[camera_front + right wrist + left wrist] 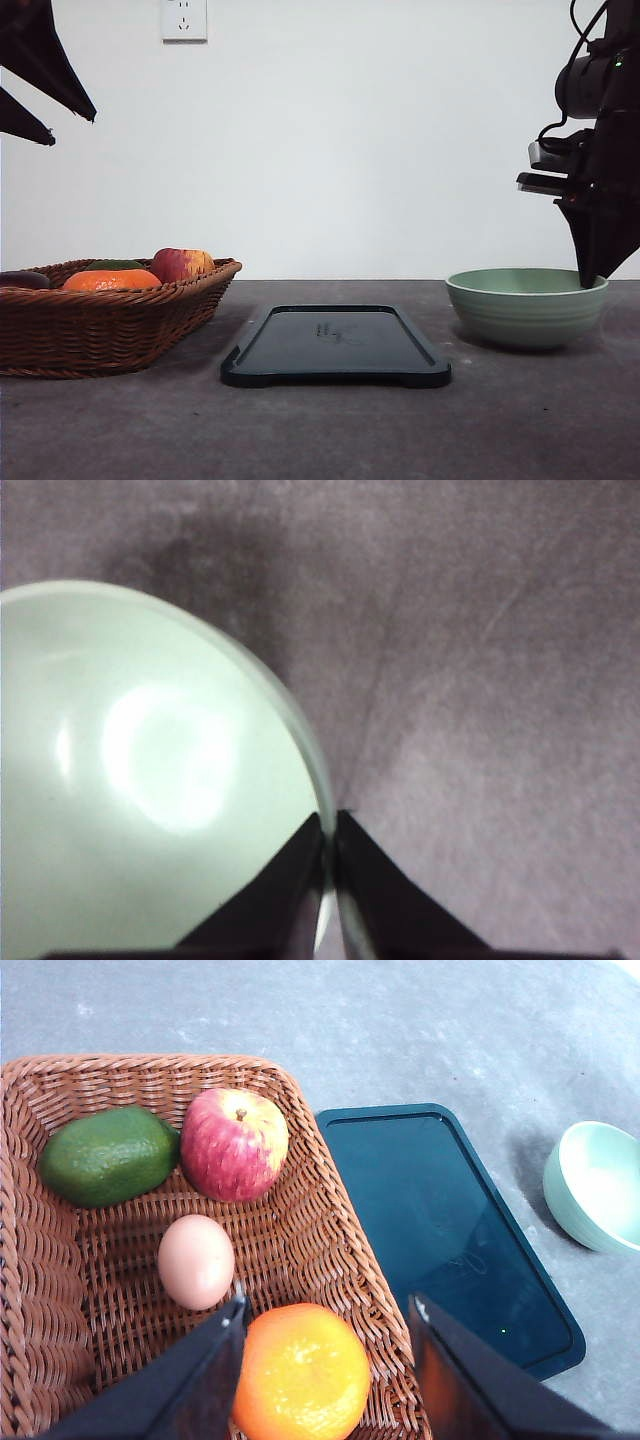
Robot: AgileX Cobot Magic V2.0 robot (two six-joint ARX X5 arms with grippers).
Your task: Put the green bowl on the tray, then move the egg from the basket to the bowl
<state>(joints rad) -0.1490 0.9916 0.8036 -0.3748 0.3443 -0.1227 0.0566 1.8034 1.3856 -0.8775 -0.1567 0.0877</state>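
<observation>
The green bowl [525, 310] stands on the table to the right of the black tray [335, 345]. My right gripper [592, 278] comes down on the bowl's right rim and is shut on it; in the right wrist view its fingertips [328, 825] pinch the thin rim of the bowl [150, 780]. My left gripper [70, 128] hangs high above the basket [110, 320], open and holding nothing. In the left wrist view the light brown egg [196, 1260] lies on the basket [320, 1230] floor, just ahead of the open left gripper [328, 1310]. The tray [440, 1220] and bowl [600, 1185] lie beyond.
An apple [234, 1144], an avocado [108, 1156] and an orange [302, 1372] share the basket with the egg. In the front view the apple [182, 264] and orange [110, 280] rise over the basket rim. A wall with a socket [184, 19] stands behind the table.
</observation>
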